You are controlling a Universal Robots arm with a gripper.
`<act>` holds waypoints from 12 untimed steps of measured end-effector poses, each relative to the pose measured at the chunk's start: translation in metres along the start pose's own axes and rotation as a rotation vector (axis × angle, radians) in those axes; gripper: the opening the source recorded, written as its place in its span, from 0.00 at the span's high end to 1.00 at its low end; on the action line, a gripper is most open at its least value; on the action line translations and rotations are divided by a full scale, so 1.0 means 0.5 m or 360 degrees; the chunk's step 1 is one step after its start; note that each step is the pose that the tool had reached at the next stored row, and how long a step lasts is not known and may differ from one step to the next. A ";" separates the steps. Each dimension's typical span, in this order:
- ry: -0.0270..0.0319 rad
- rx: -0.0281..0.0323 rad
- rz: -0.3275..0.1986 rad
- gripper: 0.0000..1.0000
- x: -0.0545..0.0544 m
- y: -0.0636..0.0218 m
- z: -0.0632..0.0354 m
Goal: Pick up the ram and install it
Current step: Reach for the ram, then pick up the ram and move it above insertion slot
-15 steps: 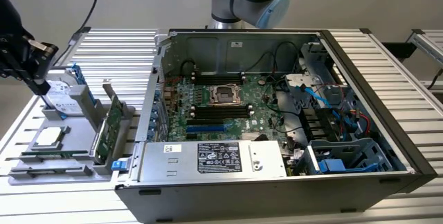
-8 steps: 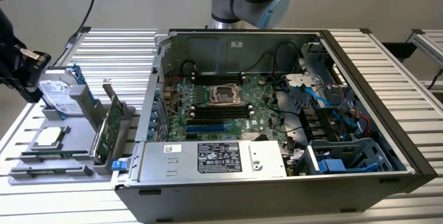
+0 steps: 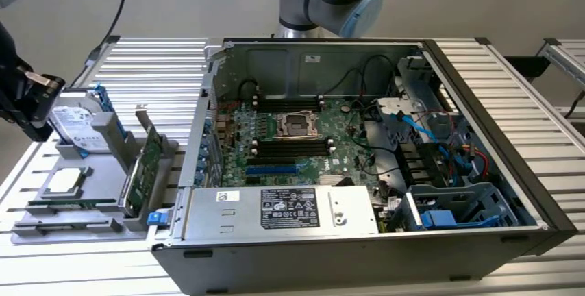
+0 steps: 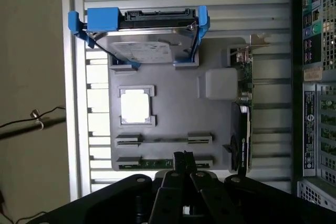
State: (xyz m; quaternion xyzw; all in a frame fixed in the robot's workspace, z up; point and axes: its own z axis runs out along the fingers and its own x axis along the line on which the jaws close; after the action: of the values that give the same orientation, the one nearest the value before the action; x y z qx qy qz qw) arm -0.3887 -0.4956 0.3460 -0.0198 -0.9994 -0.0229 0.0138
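Hand (image 4: 184, 162): fully closed, holding nothing.
Ram (image 4: 156, 163): in the grey tray (image 3: 103, 181)'s edge slot, exterior view's lower left.
Relation: ram lies well below the hand, long axis along the tray's edge.

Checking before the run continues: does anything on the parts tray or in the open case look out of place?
Nothing stands out. The ram, hard drive, processor and expansion card each sit in their holders on the gray tray, and the shut gripper hovers well above the tray.
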 end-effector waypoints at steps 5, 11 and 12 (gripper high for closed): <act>-0.00001 0.00000 0.0000 0.89 0.000 0.000 0.000; -0.00002 0.00000 0.0000 0.89 0.000 0.000 0.000; -0.00001 0.00000 0.0000 0.89 0.000 0.000 0.000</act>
State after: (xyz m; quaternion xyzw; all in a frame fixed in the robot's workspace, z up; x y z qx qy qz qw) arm -0.3888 -0.4956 0.3460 -0.0197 -0.9994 -0.0229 0.0138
